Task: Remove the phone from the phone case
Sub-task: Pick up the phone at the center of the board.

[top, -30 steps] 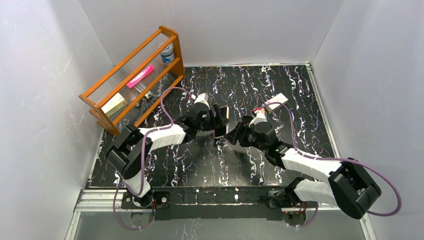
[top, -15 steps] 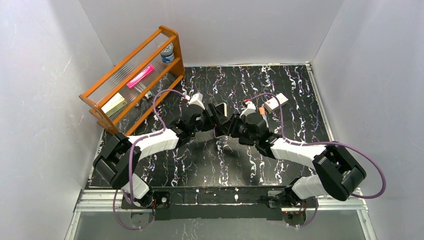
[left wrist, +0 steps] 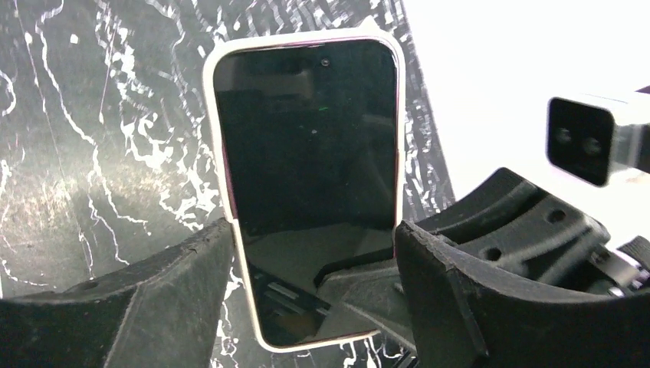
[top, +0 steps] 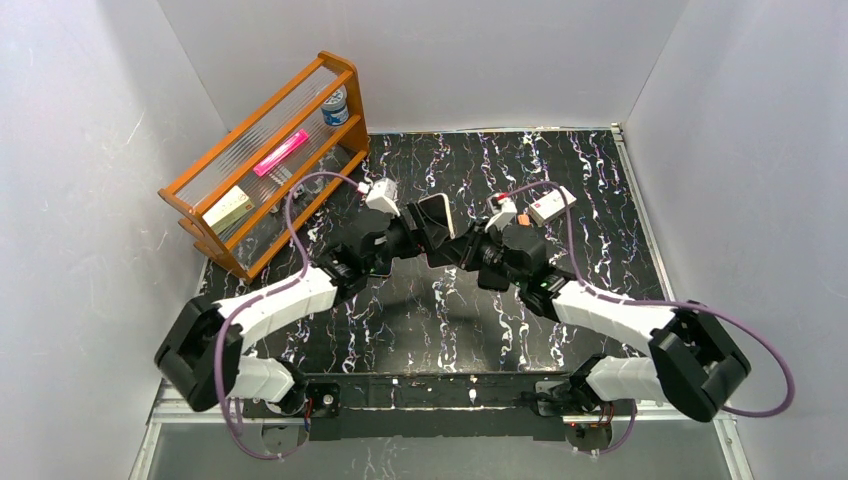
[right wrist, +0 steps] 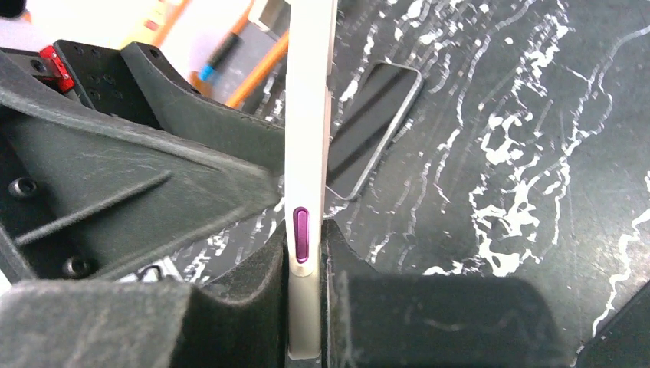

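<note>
The phone (left wrist: 306, 138), dark screen towards the left wrist camera, sits in a cream phone case (left wrist: 208, 100) and is held above the middle of the table (top: 600, 180). My left gripper (left wrist: 306, 253) spans the phone's width, one finger pressed on each long edge of the case near its lower end. My right gripper (right wrist: 306, 261) is shut on the case's thin side (right wrist: 310, 115), just below a purple side button (right wrist: 300, 234). From above, the phone (top: 437, 215) hangs between the left gripper (top: 420, 235) and the right gripper (top: 462, 248).
A wooden rack (top: 270, 150) stands at the back left with a pink item and a can on it. A small white box (top: 550, 205) lies behind the right arm. A dark flat phone-like slab (right wrist: 373, 126) lies on the table under the grippers.
The right gripper came in from the right and shut on the phone's edge. Both arms carried the phone a little up and towards the back, and its face tilted more upward.
</note>
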